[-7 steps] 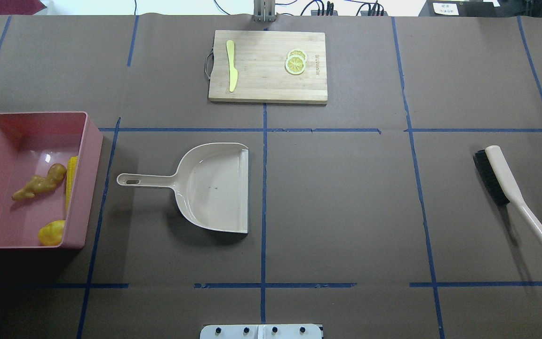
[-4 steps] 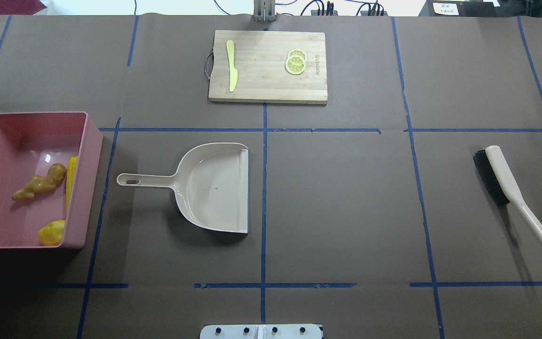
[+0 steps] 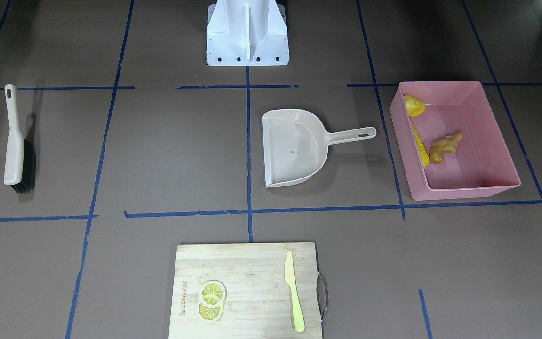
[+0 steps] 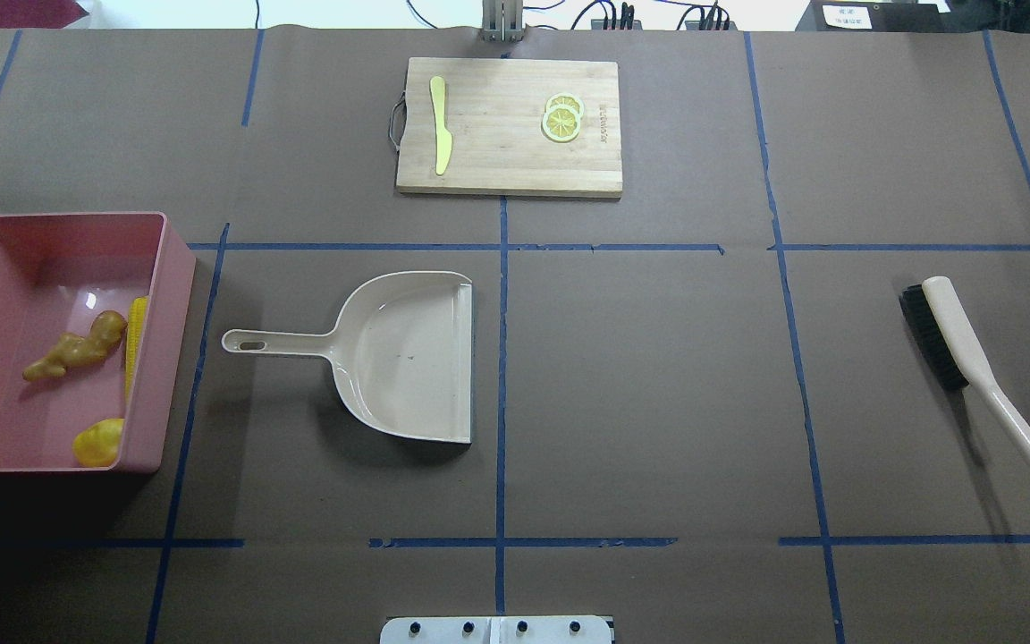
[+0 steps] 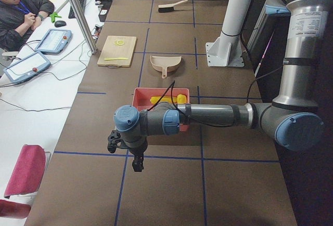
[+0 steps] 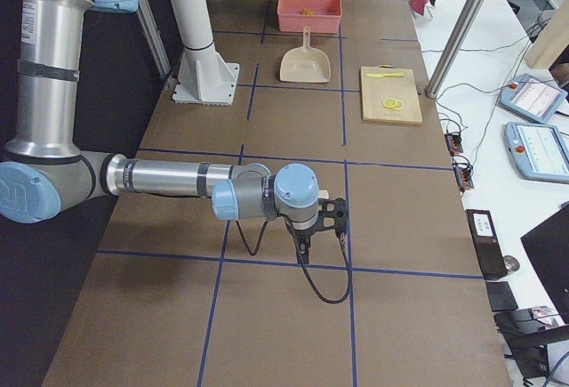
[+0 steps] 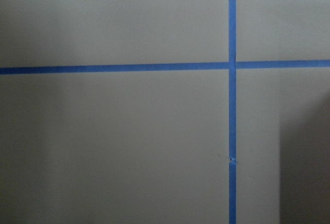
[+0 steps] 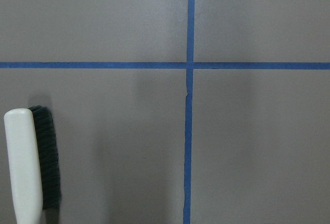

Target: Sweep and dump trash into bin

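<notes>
The left gripper (image 5: pixel 137 164) hangs high above the brown table (image 4: pixel 658 402), out past the end of the pink bin (image 4: pixel 175 358). It shows only from far off at the side, so I cannot tell if it is open or closed, but nothing seems to be in it. The right gripper (image 6: pixel 302 249) hangs over the other end of the table. I cannot tell how open it is either, and its own camera shows just the tip of the brush (image 8: pixel 32 165) lying below it. All the trash is in the bin: the corn cob (image 4: pixel 134 344) lies along the wall nearest the dustpan, the ginger root (image 4: pixel 77 349) is touching it, and the yellow lump (image 4: pixel 97 443) sits in a corner. The dustpan (image 4: pixel 408 358) sits empty on the table just beside the bin. The job looks done. What could go wrong now is a bump. The left arm reaches past the bin, so if it swings back too low it might knock the bin and spill the trash. The right gripper could push the brush if it drops down.
</notes>
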